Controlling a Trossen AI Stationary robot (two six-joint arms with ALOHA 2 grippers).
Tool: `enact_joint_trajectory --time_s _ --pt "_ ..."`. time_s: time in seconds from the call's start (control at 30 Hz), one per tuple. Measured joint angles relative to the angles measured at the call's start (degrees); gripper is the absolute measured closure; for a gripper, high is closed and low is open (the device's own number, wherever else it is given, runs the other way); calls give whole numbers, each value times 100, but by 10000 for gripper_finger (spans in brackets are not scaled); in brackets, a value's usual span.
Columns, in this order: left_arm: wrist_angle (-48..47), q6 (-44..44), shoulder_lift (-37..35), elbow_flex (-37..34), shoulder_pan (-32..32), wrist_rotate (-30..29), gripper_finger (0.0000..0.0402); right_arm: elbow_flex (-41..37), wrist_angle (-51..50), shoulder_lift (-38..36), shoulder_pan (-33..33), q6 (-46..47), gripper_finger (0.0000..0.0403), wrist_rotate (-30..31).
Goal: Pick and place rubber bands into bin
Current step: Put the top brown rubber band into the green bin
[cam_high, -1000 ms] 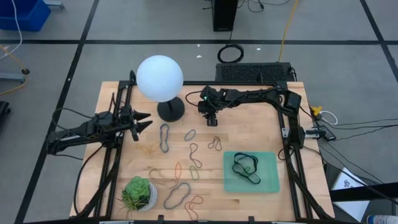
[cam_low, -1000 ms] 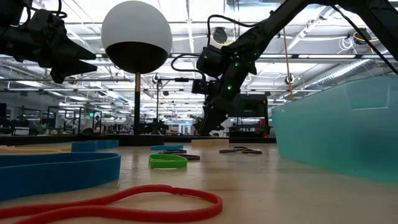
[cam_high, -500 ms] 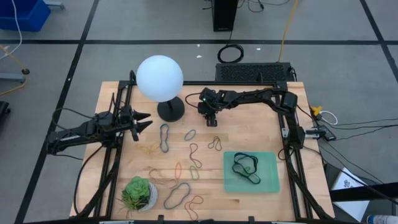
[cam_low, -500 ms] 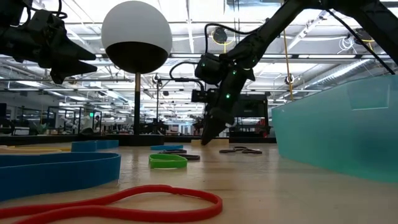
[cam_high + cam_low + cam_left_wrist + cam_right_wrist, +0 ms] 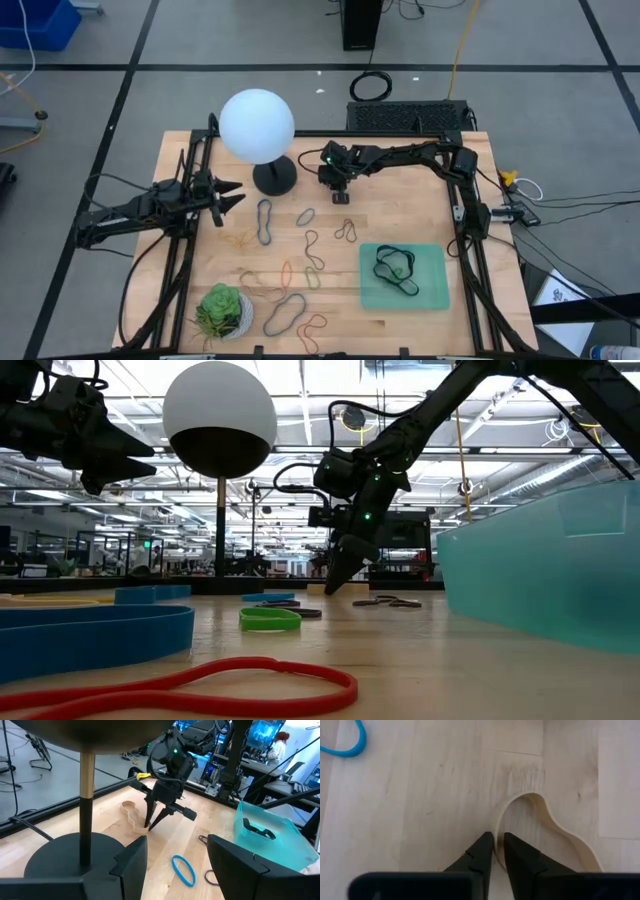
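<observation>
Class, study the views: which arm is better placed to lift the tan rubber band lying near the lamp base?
The right. The right gripper is down at the table with its jaws nearly closed astride the tan rubber band. The left gripper hangs beyond the lamp, jaws open, away from that band.

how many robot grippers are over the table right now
2. The left gripper hangs open beside the white globe lamp; the right gripper, on the lamp's other side, pinches a tan rubber band.
</observation>
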Motion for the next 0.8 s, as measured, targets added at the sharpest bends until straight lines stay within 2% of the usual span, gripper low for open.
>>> enact_joint_trajectory --time_s 0.17,0.4,0.6,0.8 --pt "2 0 0 0 -2 0 190 -2 -23 -16 10 -2 398 -19" --pt "2 -1 0 0 -2 0 190 -36 -187 -370 147 87 400 63" --pt "16 -3 0 0 -2 0 190 -20 -463 -1251 345 413 401 35" --pt "37 -4 -2 0 -2 0 190 -30 -651 -2490 653 775 402 33"
